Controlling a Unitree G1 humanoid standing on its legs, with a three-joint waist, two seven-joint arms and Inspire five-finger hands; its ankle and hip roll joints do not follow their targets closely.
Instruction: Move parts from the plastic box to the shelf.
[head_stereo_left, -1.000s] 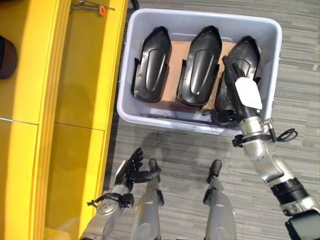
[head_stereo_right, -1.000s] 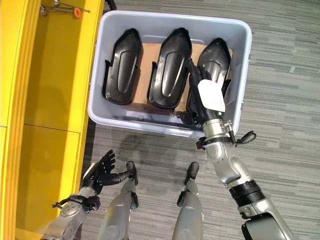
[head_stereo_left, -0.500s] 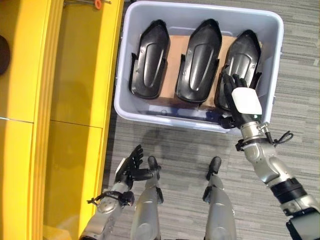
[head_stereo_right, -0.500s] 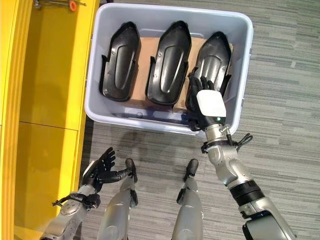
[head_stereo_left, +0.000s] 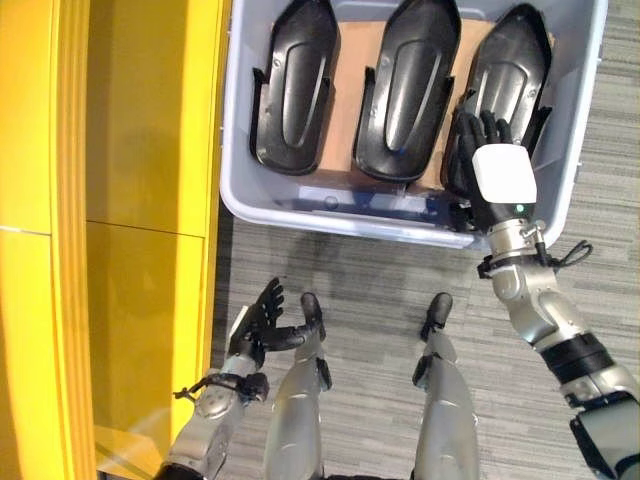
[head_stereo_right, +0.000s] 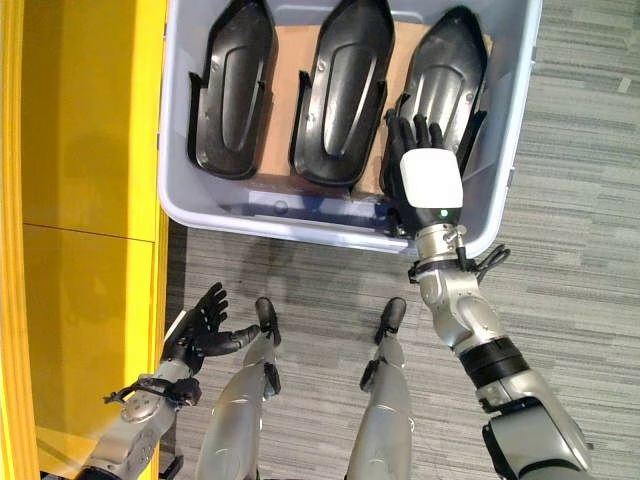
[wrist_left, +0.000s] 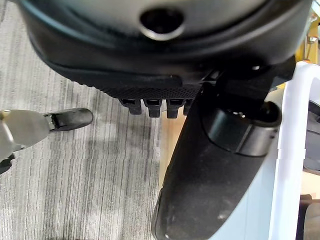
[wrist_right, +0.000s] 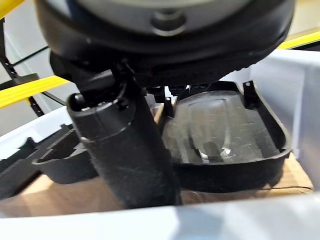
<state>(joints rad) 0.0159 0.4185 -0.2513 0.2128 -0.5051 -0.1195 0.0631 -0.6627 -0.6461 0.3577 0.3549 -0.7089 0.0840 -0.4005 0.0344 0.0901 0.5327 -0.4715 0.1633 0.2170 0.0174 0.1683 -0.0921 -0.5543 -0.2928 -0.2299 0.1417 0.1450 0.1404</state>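
Where boxed, parts (head_stereo_left: 409, 90) lengthwise, noses outward

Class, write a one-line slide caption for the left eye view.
Right hand reaches into the grey plastic box over the rightmost of three black parts; left hand open beside the yellow shelf.

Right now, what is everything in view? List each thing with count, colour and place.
Plastic box: one, pale grey-blue, on a tan support ahead, beside the shelf.
Parts: three, black, moulded, side by side in the box on a brown cardboard sheet.
Shelf: one, yellow, along the robot's left.
Floor: grey striped carpet.
Right robot hand: dark, white cover on its back, fingers spread over the rightmost part.
Left robot hand: dark, open, low by the shelf, holding nothing.
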